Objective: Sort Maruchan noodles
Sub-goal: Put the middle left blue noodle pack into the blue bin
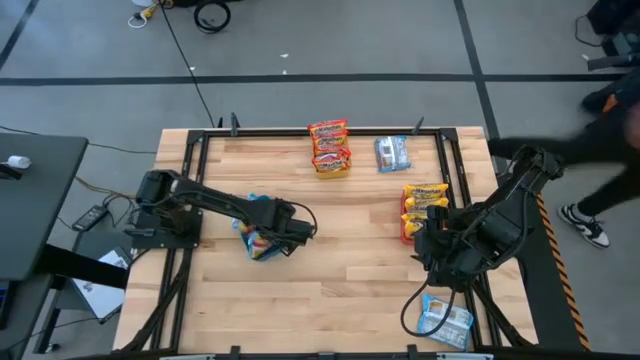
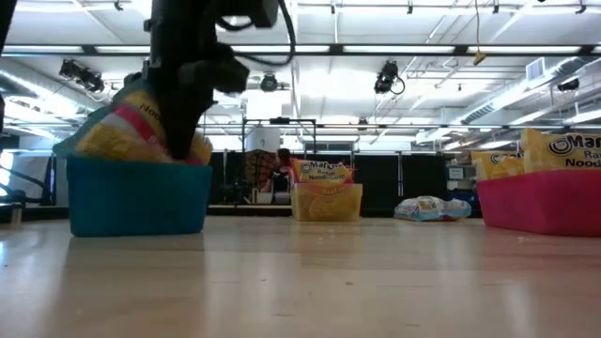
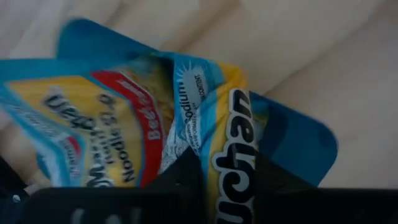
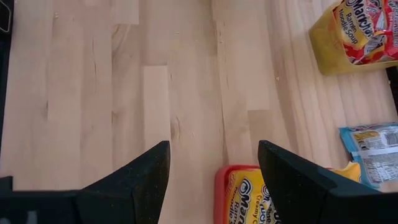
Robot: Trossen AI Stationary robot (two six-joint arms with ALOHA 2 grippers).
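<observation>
My left gripper [image 1: 290, 228] reaches down into the blue bin [image 2: 141, 197] at the table's middle left and is shut on a blue-and-yellow Maruchan packet [image 3: 230, 143]. A second packet with a red band [image 3: 106, 137] lies beside it in the bin. My right gripper [image 4: 214, 168] is open and hovers above bare wood at the edge of the red bin [image 4: 221, 186], which holds yellow packets [image 1: 424, 197]. The yellow bin [image 1: 330, 165] at the far edge holds red-and-white packets. One blue-and-white packet [image 1: 392, 153] lies flat on the table beside it. My left gripper pinches the blue-and-yellow packet between its two fingers, at the edge printed with the brand name [image 3: 231, 180]. It comes from above, pointing down into the blue bin. The rest of the packet lies crumpled in the bin against the other packet.
Another blue-and-white packet [image 1: 445, 320] lies at the table's near right corner, by the right arm's cable. A black frame rail [image 1: 300, 132] runs around the table top. A person [image 1: 600, 150] stands off the table's right far corner. Bare wood lies between the bins.
</observation>
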